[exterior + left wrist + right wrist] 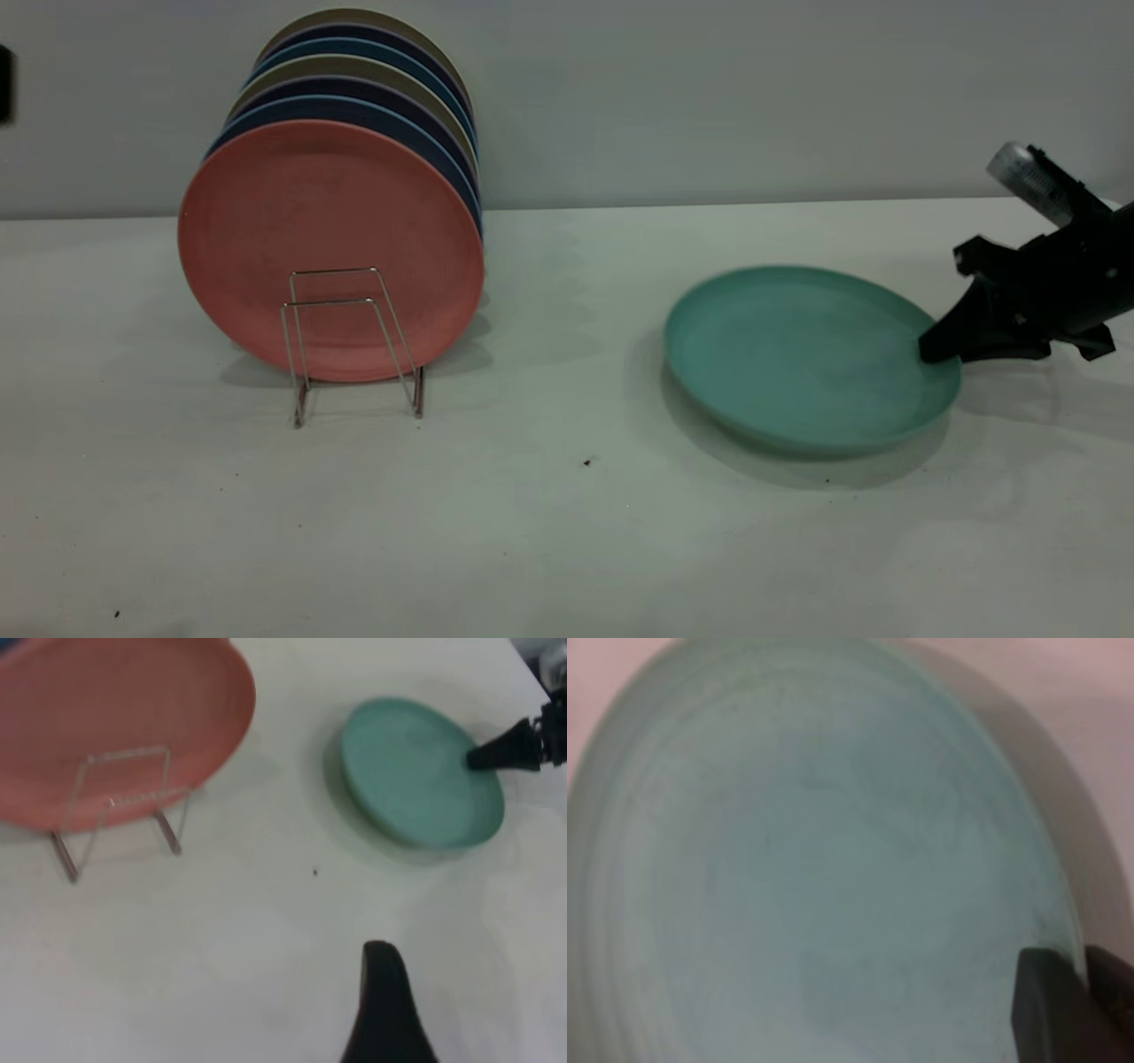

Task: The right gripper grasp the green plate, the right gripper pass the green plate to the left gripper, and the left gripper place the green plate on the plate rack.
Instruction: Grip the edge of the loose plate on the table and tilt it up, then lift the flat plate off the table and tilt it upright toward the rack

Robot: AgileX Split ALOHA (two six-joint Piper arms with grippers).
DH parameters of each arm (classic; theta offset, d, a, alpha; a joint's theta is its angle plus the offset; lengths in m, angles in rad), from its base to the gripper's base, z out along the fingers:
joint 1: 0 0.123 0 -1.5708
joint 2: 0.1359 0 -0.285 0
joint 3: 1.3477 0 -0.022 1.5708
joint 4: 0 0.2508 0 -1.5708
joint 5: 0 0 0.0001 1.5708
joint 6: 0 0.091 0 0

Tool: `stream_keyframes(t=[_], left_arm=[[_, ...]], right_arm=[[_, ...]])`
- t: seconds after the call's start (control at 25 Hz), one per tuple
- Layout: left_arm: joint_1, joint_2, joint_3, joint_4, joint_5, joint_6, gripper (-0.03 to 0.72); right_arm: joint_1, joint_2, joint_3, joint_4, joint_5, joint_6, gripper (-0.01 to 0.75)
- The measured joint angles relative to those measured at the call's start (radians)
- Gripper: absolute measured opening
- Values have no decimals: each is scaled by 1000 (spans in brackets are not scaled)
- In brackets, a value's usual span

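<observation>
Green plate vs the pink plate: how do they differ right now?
Pose: the green plate is tilted, just lifting off the table; the pink plate stands on edge in the plate rack.
Company: the pink plate fronts a row of other plates; the green plate is alone.
Contact: the right pincer is at the green plate's rim; nothing grips the pink plate.
Shared: round, similar width.

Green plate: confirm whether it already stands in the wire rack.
No. The green plate is just lifting off the table, apart from the plate rack, with the right hand at its rim.
</observation>
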Motion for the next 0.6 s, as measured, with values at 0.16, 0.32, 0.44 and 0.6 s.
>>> stream_keyframes(t=[0.16,0.32,0.44,0.6], left_arm=[[0,122,0,-65,2,47,537],[0,245,0,-201,-6,179,537],[0,336,-1,-363,1,314,537],[0,442,-5,-569,31,498,537]], right_arm=[[-11,-3,-33,-12,76,19,11],[-8,-36,-44,-45,93,37,11],[-4,-70,-45,-60,107,41,13],[41,-111,-45,-73,124,42,12]])
